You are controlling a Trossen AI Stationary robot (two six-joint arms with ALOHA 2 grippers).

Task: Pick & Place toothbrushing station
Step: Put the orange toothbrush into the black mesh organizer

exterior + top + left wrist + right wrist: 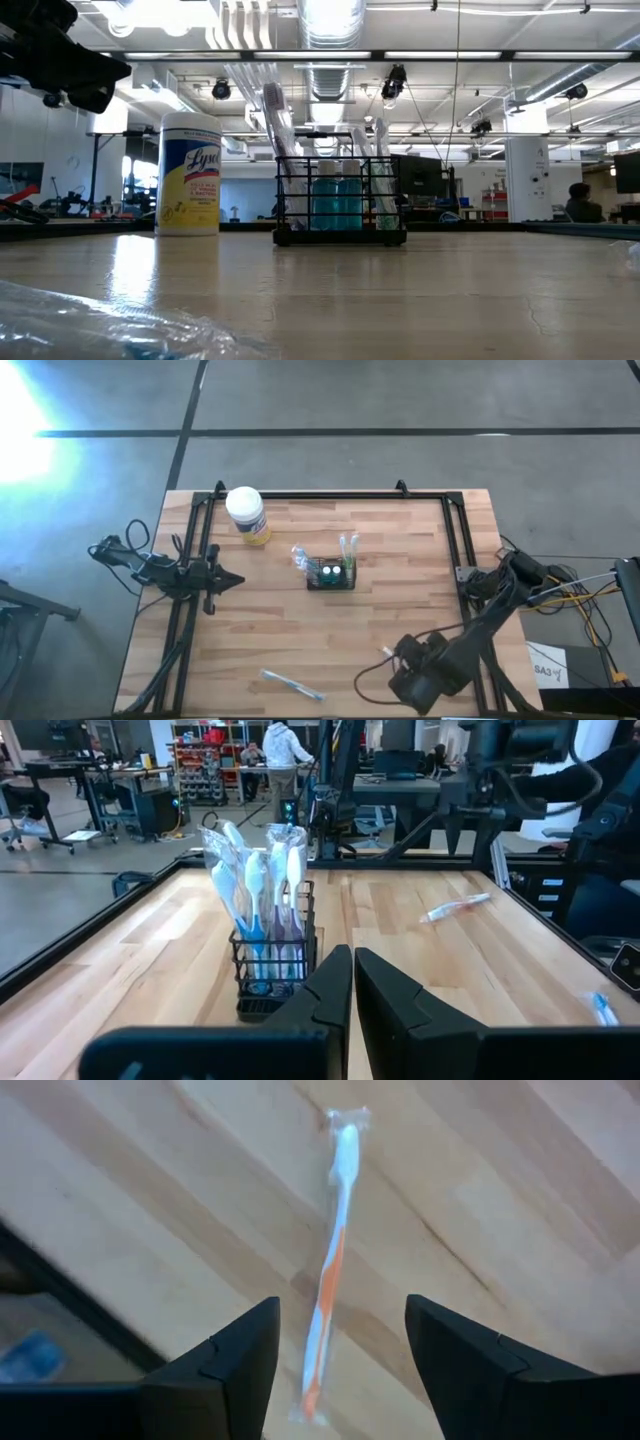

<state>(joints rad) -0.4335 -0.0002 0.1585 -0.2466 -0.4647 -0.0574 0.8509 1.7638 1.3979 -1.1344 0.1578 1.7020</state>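
Note:
The toothbrushing station [331, 574] is a small black wire holder standing on its base at mid-table, with wrapped toothbrushes and white-capped teal bottles upright in it [340, 195] [268, 955]. An orange-and-white toothbrush in a clear wrapper [333, 1270] lies flat on the wood near the front right [385, 651]. My right gripper [340, 1365] [402, 660] hangs open above it and points down, with one finger on each side of its handle end and touching nothing. My left gripper [352, 995] [228, 580] is shut and level at the table's left side, pointing toward the holder.
A yellow wipes jar with a white lid [247, 515] [190, 172] stands at the far left. Another wrapped toothbrush [292, 684] lies near the front edge. A black frame rail [455, 550] runs along the table's sides and far edge.

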